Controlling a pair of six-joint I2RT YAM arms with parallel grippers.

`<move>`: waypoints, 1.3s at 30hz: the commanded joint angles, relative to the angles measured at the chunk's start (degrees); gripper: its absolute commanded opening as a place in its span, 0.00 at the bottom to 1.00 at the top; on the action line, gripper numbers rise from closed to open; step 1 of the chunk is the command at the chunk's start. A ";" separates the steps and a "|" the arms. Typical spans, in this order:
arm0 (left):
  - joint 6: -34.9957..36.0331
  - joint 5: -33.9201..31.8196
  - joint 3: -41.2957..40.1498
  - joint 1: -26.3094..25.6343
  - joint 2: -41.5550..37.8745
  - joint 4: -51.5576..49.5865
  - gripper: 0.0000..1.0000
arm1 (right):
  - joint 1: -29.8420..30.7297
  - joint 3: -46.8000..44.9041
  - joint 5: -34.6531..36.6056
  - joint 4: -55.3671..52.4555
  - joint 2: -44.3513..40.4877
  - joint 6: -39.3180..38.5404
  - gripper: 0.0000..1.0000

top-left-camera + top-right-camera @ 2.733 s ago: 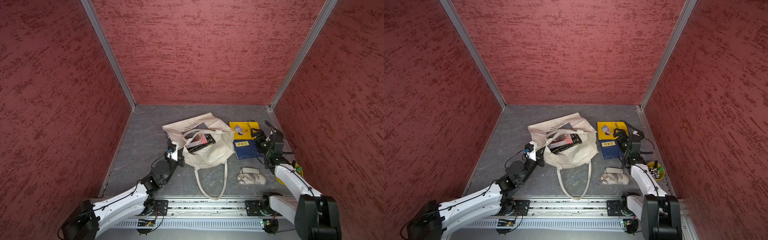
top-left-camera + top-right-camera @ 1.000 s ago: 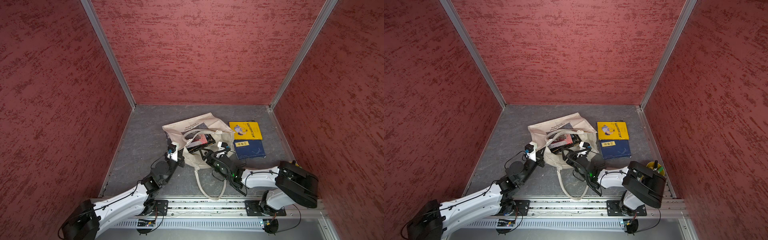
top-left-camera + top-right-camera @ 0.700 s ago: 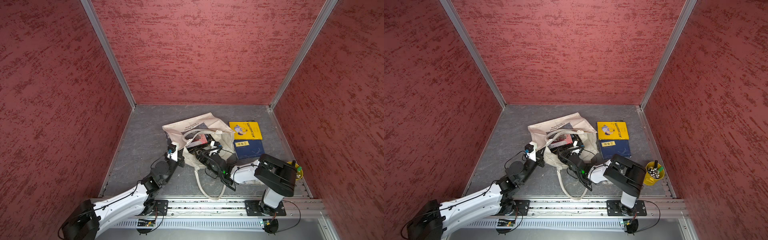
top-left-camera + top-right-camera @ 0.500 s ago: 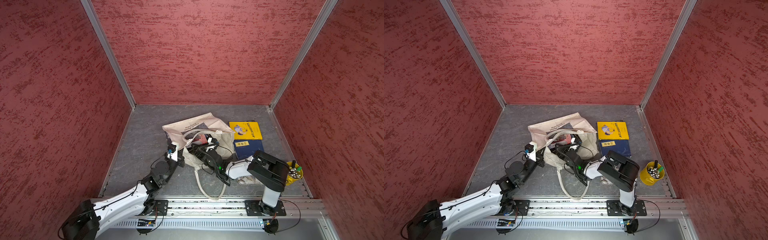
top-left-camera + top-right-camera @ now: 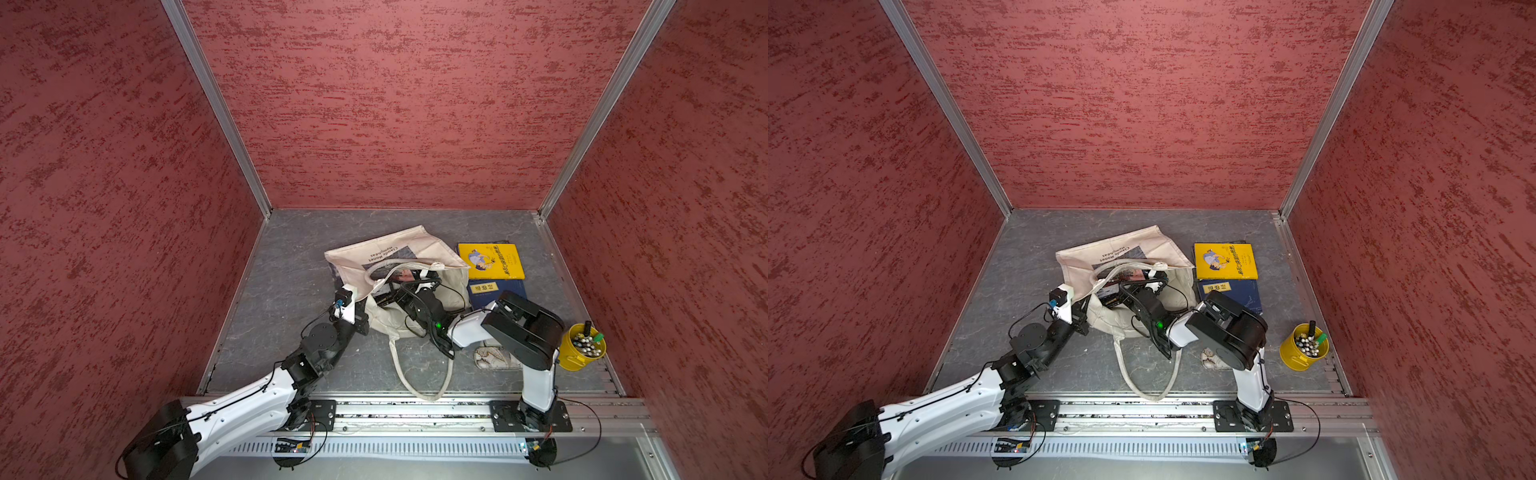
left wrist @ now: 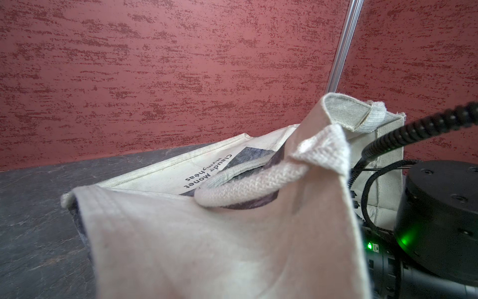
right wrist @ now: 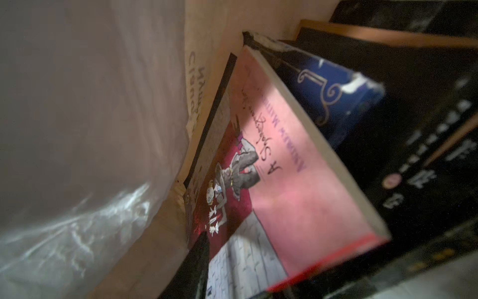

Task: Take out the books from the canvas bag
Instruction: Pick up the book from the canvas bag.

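Inside the mouth of the canvas bag point(image 5: 415, 245), the right gripper point(image 5: 399, 289), its jaws partly open, is facing the stacked books point(image 7: 279, 168) lying lengthwise just ahead, while the left gripper point(image 5: 363, 313), pressed together, is pinching the bag's near rim.

A yellow bucket point(image 5: 573, 360) filled with pens is stood on the grey table point(image 5: 291, 266), well apart from the right gripper point(image 5: 405, 286) and near a side wall. A white patterned pouch point(image 5: 490, 357) is laid flat between the bucket and the gripper, and is partly hidden. The table is enclosed by red textured walls point(image 5: 395, 104) joined at aluminium posts point(image 5: 216, 108). An aluminium rail point(image 5: 415, 409) is fitted along the table edge behind the gripper.
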 commanded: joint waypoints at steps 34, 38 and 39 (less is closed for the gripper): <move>0.02 -0.70 0.66 -0.29 -0.99 5.49 0.00 | 0.44 -11.17 -6.93 -8.30 -21.11 -10.53 0.00; 0.06 -0.62 0.66 -0.28 -0.77 5.68 0.00 | 1.68 -11.15 -7.08 -16.86 -27.37 -16.54 0.00; -0.07 -0.57 0.62 -0.28 -0.73 5.67 0.00 | 1.88 -11.31 -7.07 -18.87 -29.53 -17.64 0.00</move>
